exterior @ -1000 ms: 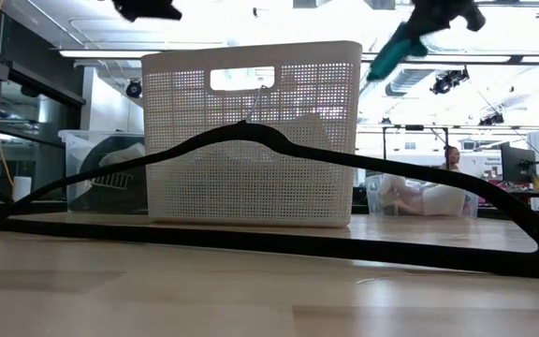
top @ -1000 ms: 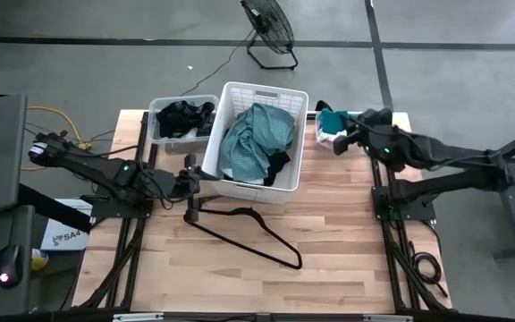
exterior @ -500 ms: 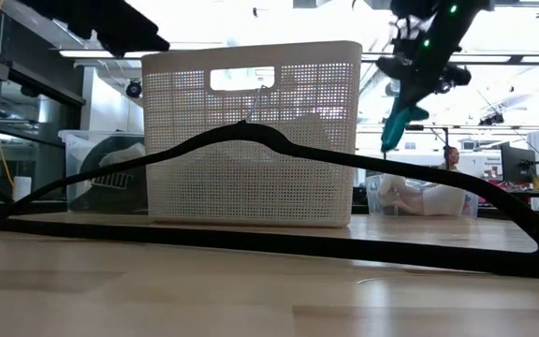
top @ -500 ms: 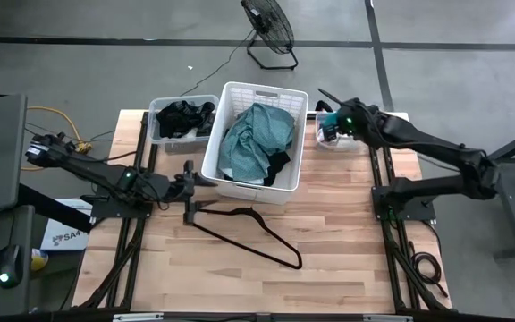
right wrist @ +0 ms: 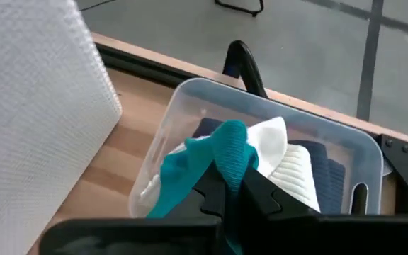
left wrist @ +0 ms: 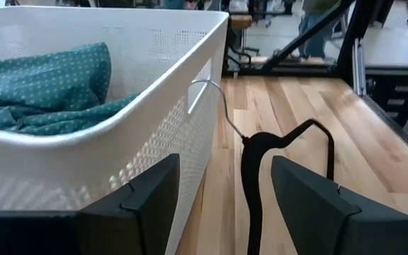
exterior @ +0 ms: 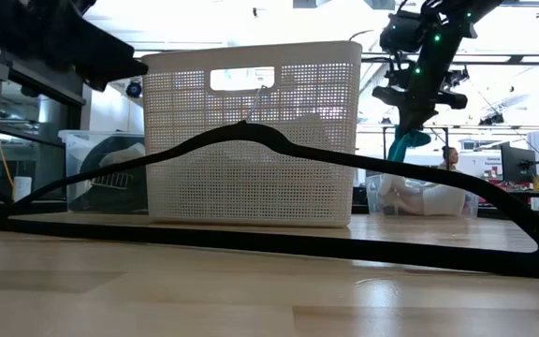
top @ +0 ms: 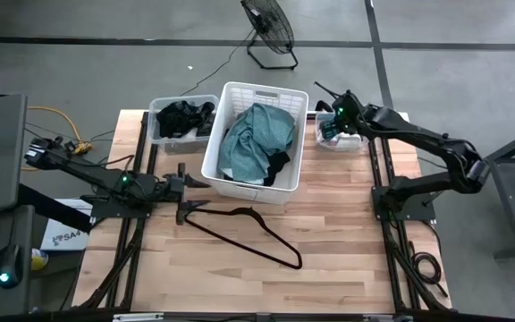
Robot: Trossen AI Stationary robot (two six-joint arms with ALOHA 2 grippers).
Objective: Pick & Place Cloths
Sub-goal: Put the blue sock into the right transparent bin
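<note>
Above the clear bin [right wrist: 346,152], small teal cloth [right wrist: 207,166] pinched between the closed right gripper [right wrist: 229,195] fingers.

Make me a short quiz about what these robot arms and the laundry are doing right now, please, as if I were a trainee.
1. True or false: the right gripper is shut on a bright teal cloth.
2. What lies on the table in front of the white basket? A) a hanger B) a shoe C) a towel
3. Fill in: the right gripper hangs above the clear ____ holding white and navy cloths.

Key
1. True.
2. A, the black hanger, near the open left gripper.
3. Bin.
</note>
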